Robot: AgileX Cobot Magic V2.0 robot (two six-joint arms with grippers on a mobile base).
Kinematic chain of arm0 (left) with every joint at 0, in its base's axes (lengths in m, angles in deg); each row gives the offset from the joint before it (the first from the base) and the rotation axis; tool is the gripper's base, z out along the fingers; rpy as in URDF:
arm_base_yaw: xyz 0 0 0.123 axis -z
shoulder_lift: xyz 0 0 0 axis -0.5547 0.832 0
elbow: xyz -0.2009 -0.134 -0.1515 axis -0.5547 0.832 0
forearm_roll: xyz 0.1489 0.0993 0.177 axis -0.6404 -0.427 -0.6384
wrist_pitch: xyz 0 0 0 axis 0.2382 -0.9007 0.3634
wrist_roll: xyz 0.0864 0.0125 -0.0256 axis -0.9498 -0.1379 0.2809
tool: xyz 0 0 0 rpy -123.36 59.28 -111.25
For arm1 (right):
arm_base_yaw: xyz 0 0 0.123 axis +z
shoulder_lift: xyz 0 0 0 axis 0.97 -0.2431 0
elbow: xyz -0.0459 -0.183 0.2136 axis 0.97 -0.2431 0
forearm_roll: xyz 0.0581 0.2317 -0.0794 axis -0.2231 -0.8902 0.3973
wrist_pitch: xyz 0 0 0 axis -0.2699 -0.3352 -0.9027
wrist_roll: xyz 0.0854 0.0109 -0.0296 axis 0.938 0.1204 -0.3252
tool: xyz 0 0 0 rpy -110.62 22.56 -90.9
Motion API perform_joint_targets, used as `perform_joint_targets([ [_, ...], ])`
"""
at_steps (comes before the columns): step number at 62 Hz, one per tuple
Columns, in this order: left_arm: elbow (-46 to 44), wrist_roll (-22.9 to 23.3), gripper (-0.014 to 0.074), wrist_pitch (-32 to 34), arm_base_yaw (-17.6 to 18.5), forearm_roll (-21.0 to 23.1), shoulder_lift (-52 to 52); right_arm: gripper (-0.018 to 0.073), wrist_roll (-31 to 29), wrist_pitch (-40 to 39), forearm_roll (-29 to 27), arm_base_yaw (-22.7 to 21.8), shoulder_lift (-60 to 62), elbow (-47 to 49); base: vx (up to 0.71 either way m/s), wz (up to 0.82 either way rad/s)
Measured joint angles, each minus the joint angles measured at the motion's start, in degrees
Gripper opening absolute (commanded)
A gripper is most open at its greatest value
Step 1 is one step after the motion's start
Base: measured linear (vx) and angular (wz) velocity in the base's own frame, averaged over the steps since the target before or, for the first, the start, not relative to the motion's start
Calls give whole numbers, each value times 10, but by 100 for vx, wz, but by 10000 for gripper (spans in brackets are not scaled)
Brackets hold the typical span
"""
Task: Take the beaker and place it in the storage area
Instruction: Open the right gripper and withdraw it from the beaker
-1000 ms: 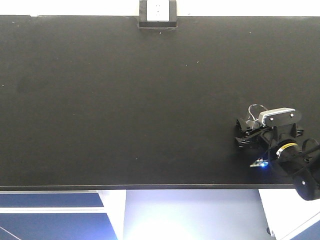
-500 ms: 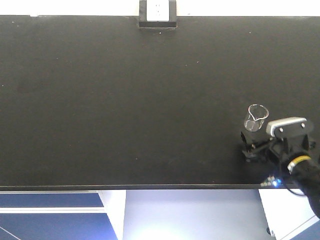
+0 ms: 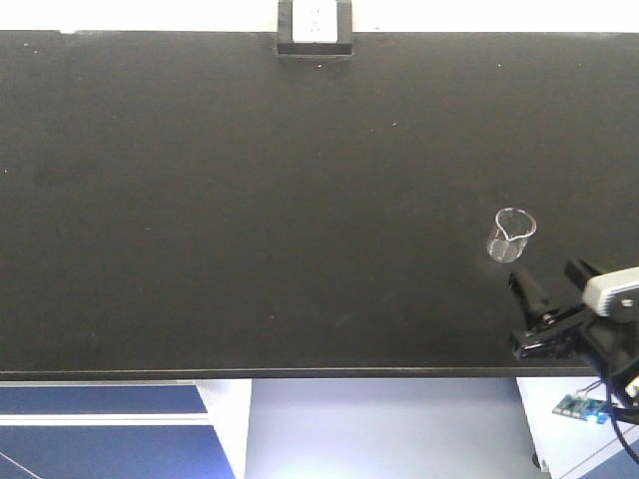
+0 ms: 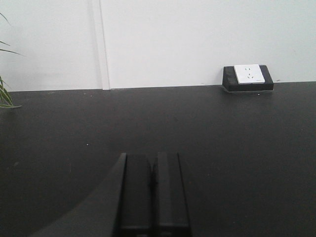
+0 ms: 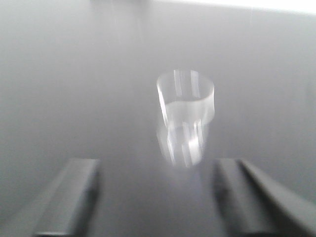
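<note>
On matte black benchtop (image 3: 250, 200): clear cylindrical beaker (image 3: 512, 236) upright; right pincer (image 3: 554, 289) wide, apart.

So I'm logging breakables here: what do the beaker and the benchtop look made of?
The beaker looks like clear glass, though clear plastic can't be excluded: the dark top shows through it and its rim glints. The benchtop is matte black with hardly any reflection, perhaps laminate or resin; the exact material is unclear.
</note>
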Motion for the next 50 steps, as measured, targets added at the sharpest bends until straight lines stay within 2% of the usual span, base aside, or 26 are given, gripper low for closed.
perform_joint_targets([
  [8, 0, 0, -6, 0, 0, 0, 0, 177, 58, -1, 47, 0, 80, -1, 0, 0],
  [24, 0, 0, -6, 0, 0, 0, 0, 73, 85, 23, 51, 0, 149, -3, 0, 0],
  [50, 0, 0, -6, 0, 0, 0, 0, 46, 87, 4, 52, 0, 151, -4, 0, 0],
])
